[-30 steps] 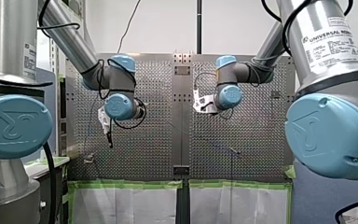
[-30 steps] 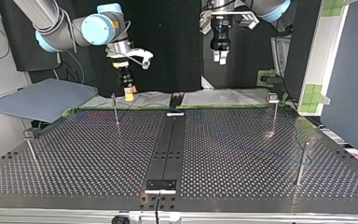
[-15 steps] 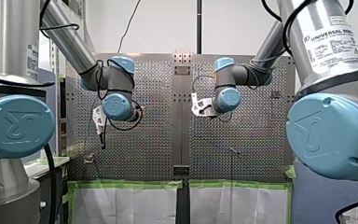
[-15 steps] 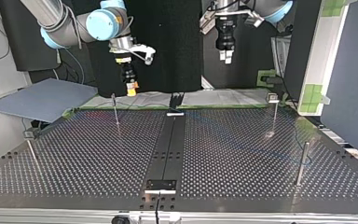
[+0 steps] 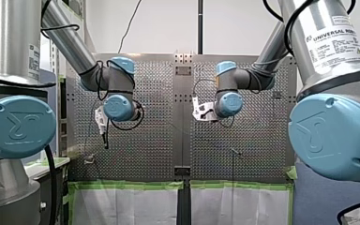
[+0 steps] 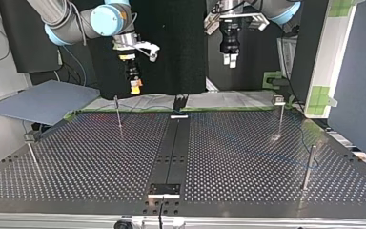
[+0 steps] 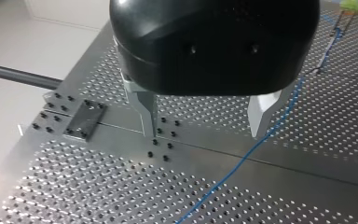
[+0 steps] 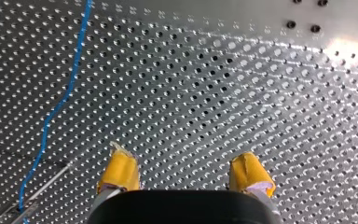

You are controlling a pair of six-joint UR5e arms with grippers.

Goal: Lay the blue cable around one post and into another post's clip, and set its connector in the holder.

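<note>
The blue cable (image 7: 242,158) lies loose on the perforated table and runs under my left gripper (image 7: 205,127), close by one metal finger (image 7: 261,114). That gripper is open, empty and well above the table. In the right wrist view the cable (image 8: 58,107) snakes along beside my right gripper (image 8: 185,173), whose yellow pads (image 8: 119,170) stand apart with nothing between them. A thin post (image 8: 42,189) stands by the cable there. In the top view my right gripper (image 6: 134,86) hangs above a post (image 6: 118,112), and my left gripper (image 6: 229,58) hangs high at the back.
More posts stand at the top view's right (image 6: 280,114), near right (image 6: 309,167) and near left (image 6: 31,152). A dark centre strip (image 6: 171,148) carries a small plate (image 6: 164,190) at the near edge. A grey board (image 6: 43,100) lies off the table's far left.
In the top view my right gripper has risen and shifted slightly right, away from the post. My left gripper has drifted a little sideways. Both stay open.
</note>
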